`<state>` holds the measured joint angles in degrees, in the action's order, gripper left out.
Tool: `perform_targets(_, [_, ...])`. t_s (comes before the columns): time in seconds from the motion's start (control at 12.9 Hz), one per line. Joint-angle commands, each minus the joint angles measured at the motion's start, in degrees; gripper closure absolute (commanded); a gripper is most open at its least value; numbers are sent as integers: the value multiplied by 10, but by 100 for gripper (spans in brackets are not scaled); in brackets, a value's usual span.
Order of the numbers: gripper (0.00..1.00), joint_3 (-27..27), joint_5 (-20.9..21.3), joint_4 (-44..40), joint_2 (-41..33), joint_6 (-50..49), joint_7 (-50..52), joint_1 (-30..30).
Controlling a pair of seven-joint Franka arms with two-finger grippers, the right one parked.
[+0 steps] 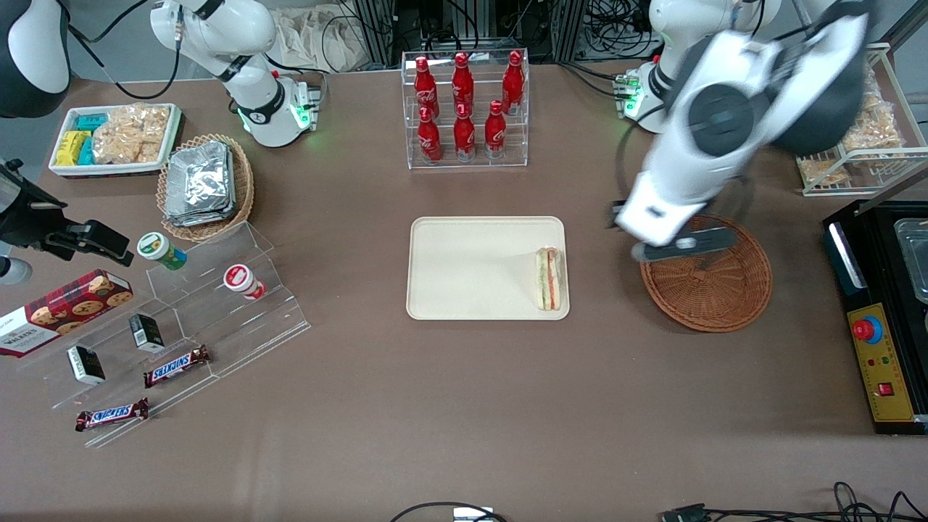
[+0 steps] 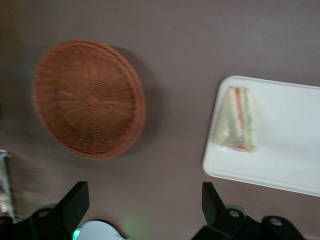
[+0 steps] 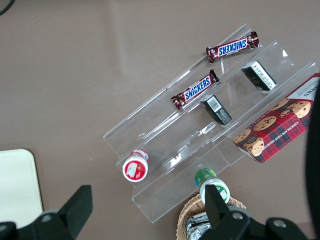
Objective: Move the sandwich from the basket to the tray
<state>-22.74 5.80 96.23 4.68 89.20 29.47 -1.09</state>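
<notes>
One sandwich (image 1: 550, 278) on the tray (image 1: 464, 268) — gripper (image 1: 685, 246) spread wide above the basket (image 1: 714, 290).

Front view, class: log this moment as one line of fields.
sandwich: on tray, at the edge nearest the basket | basket: empty | gripper: open, above basket, holding nothing | step: placement looks done

we see the sandwich (image 1: 549, 278) (image 2: 239, 120), a clear-wrapped white-bread wedge with green and orange-red layers, lying flat on the cream tray (image 1: 464, 268) (image 2: 285, 150) by the rim nearest the basket (image 1: 714, 283) (image 2: 89, 97). the round reddish-brown wicker basket sits near the tray, toward the working arm's end, with nothing in it.

the gripper (image 1: 678, 250) hangs above the basket's rim.
</notes>
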Motion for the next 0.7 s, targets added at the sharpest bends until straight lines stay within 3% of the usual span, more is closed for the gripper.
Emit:
perform_targets(0.0, [0,108,-28,51,-63,4,-105,9])
perform_targets(0.23, [0,238,-45,54,-84,2,-230,48])
perform_targets(0.62, [0,255,-41,26,-80,-3,-252,48])
